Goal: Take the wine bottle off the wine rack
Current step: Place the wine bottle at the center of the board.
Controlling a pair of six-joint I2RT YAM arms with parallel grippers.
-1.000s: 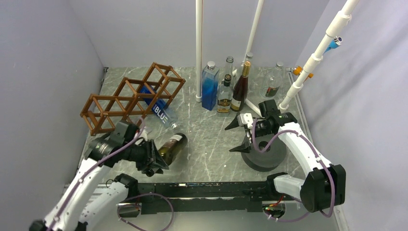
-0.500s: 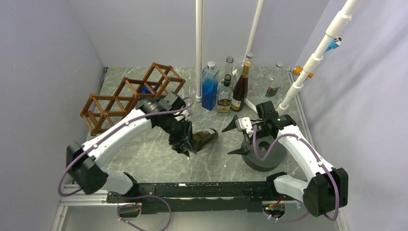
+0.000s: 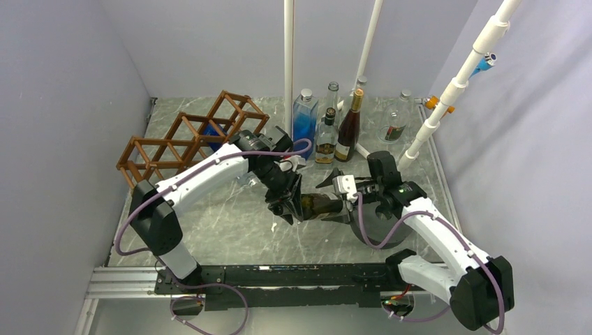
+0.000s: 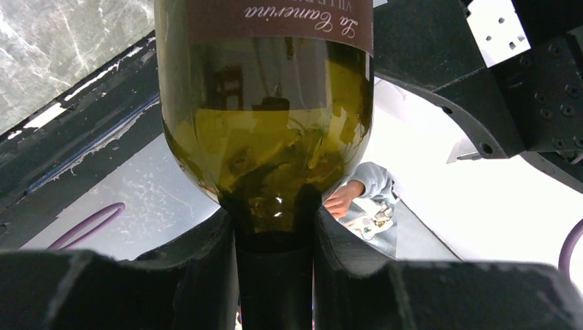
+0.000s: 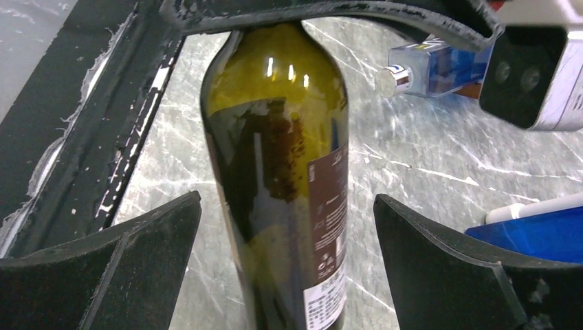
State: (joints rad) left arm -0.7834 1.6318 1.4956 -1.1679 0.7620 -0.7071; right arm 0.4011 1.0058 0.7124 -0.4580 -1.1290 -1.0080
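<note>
Left tool: pressed tight on the neck of the wine bottle, at the centre of the overhead frame.
Wine bottle: dark green glass with a brown label, lying roughly level above the tabletop, base toward the right of the frame.
Right tool: fingers spread wide on either side of the bottle's body, with a gap showing on both sides.
Wine rack: upper left of the frame, well apart from the held bottle; a blue bottle shows in one cell.
Other bottles: standing in a cluster at upper centre.
</note>
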